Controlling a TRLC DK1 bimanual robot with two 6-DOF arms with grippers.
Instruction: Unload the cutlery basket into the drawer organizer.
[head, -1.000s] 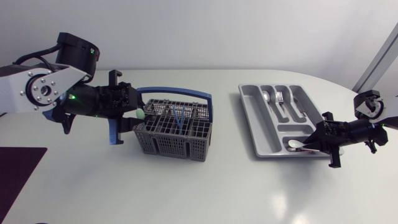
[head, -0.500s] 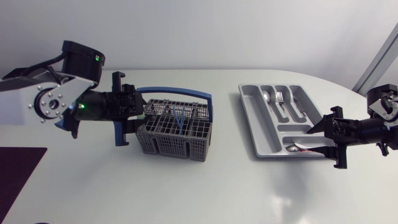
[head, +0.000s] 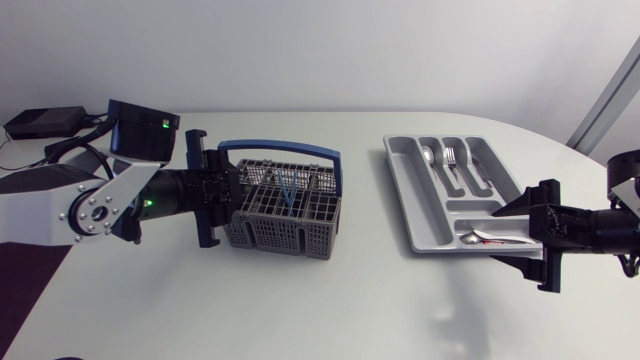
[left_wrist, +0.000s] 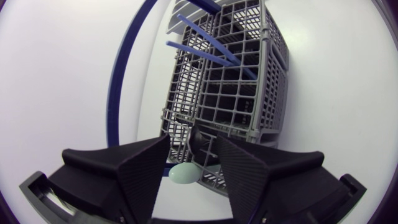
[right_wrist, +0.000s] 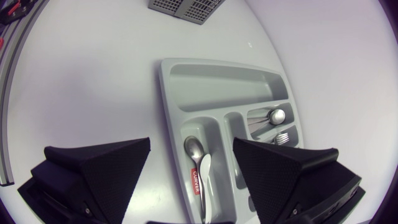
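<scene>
Looking from the head view, the cutlery basket (head: 285, 215) stands on the table left of the middle, and its blue carrying handle (head: 285, 147) is folded toward the far side. The drawer organizer (head: 400, 190) lies well apart from it, to the right.

The left gripper (head: 232, 192) is at the end of the basket, and its fingers are spread. In the left wrist view a dark upright part (left_wrist: 195, 144) stands in the gap between them. I see no contact on both sides, so I judge that nothing is grasped. A pale oval thing (left_wrist: 183, 174) lies just under the fingertips (what it is, I cannot tell). Two blue-handled pieces (left_wrist: 211, 37) lean inside the grid further ahead.

The right gripper (right_wrist: 191, 142) hangs over the near end of the organizer with its fingers wide apart and empty. Under it, a spoon and a knife lie in the cross compartment. A fork (head: 450, 155) and another spoon (head: 428, 155) lie in the long compartments.

The cutlery is probably light, stiff and smooth, so it can slip or swing. I would pinch a piece across its handle, close to the top where it rises above the grid, and lift it straight up so it does not catch on the bars.
</scene>
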